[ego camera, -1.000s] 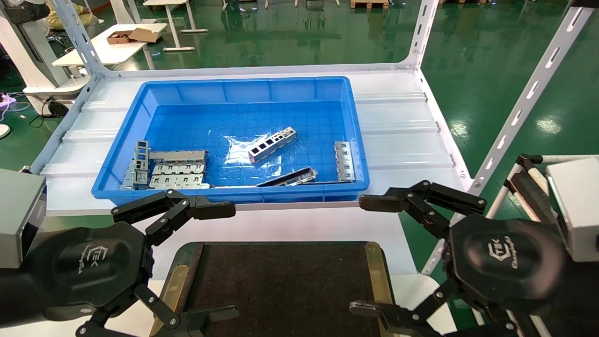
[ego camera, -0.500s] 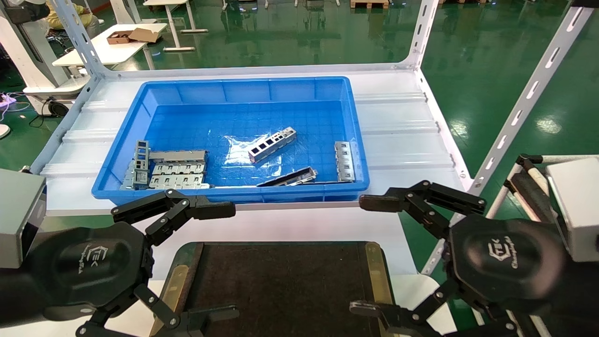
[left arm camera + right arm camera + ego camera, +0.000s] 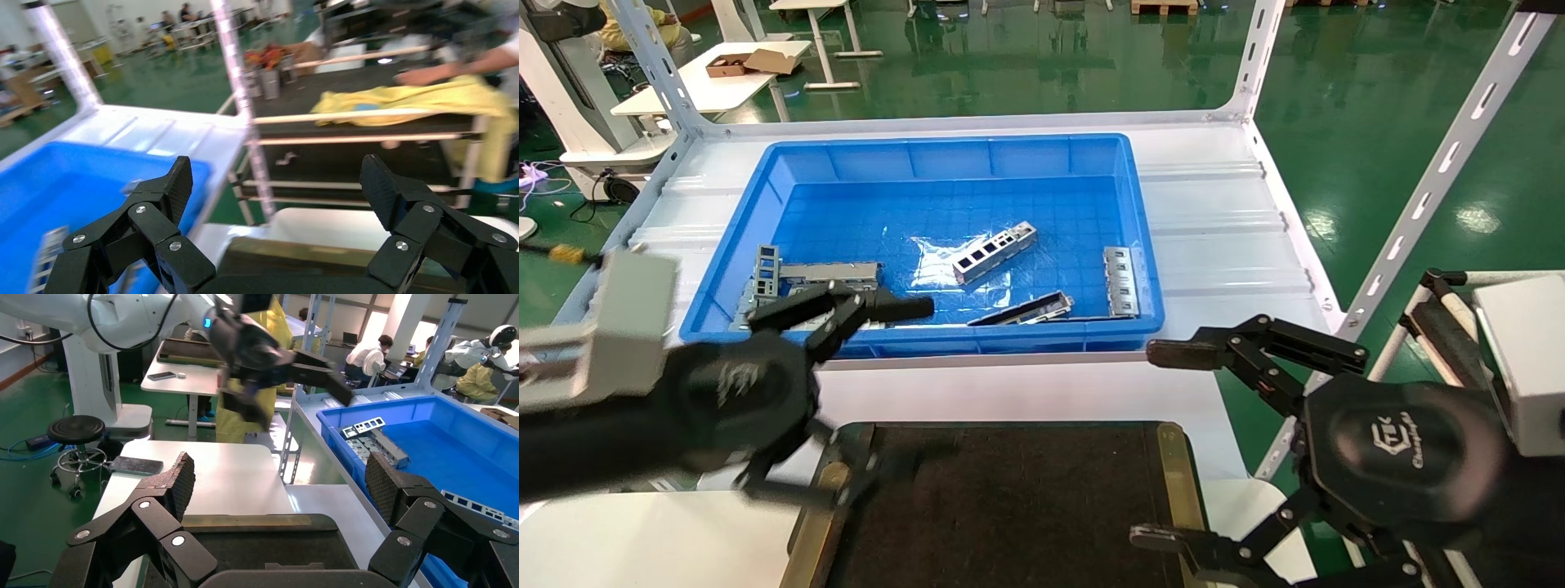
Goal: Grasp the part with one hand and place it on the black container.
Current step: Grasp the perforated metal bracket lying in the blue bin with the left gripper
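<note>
the left end effector [image 3: 878,384] sits at lower left of the head view, fingers spread wide apart and holding nothing, its upper fingertip over the near rim of the blue bin [image 3: 928,339] and its lower finger over the far-left corner of the black container [image 3: 1009,498]. its own wrist view shows what the head view cannot: the gap between the two black pads [image 3: 179,184] is bare, with the shelf post, a dark cart and the white table [image 3: 153,131] behind. the right end effector [image 3: 1164,445] hangs at lower right of the head view, beside the container's right brass rim, fingers equally wide apart and holding nothing; its wrist view looks across the container toward the left end effector [image 3: 269,355] and the bin. the part [image 3: 995,252] lies slantwise near the middle of the bin floor, apart from both end effectors. a darker strip [image 3: 1021,310] lies just below it, flat plates [image 3: 829,294] sit at the bin's left end, and another plate [image 3: 1120,282] lies at its right wall.
</note>
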Tool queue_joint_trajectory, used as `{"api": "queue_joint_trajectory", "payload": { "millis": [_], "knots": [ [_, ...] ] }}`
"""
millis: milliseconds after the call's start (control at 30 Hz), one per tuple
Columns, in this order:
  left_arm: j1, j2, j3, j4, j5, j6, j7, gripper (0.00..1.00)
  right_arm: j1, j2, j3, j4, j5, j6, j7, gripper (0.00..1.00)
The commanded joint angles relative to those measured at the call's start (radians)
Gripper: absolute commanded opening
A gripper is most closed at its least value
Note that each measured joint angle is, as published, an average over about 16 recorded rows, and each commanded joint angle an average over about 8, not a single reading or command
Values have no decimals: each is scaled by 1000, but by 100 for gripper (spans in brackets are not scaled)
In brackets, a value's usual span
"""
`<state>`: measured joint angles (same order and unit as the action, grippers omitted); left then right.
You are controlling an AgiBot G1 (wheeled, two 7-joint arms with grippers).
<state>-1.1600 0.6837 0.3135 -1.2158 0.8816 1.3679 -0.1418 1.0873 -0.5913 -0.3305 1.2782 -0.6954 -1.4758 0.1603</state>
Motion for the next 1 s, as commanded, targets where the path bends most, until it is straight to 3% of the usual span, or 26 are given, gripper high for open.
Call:
{"api": "queue_joint_trajectory", "payload": {
  "millis": [33,467,1000],
  "knots": [
    [-18,15,7,12,28,-23,8,100,0,0,0,0,0,0,0,100],
    [-182,216,82,282,254,-237,114,100,0,0,0,0,0,0,0,100],
    [-391,482,140,801,409,-449,346,100,0,0,-1,0,1,0,0,100]
  ]
}}
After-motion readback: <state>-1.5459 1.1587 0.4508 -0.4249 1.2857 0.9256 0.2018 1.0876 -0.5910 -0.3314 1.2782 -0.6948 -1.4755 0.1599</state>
